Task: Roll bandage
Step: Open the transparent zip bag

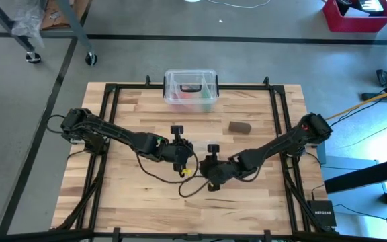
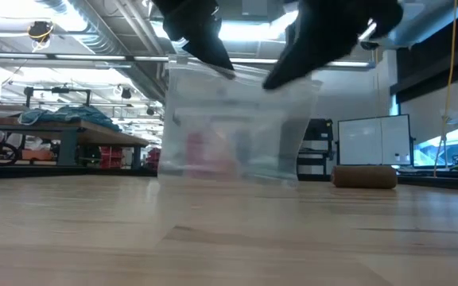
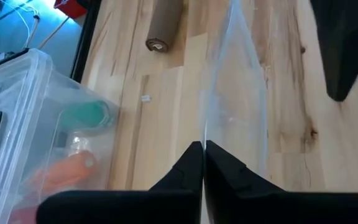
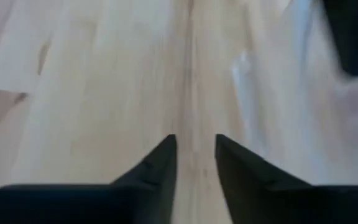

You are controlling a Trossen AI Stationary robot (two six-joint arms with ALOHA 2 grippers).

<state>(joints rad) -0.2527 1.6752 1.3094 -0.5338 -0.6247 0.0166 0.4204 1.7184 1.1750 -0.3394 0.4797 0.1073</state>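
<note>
Left gripper (image 3: 202, 163) clamped tight on the edge of the clear plastic bag (image 3: 236, 99), holding it up off the table. Right gripper (image 4: 195, 155) alongside it, jaws parted, nothing between them. The bandage (image 1: 240, 126), already a roll, sits well beyond, probably bag-bound.

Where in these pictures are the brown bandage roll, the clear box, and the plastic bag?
Bandage (image 1: 240, 126): high view, middle of the roll's top.
Box (image 1: 173, 78): high view, left part of its clear lid.
Bag (image 3: 241, 106): left wrist view, middle of the clear sheet, held by the left gripper (image 3: 203, 149).
</note>
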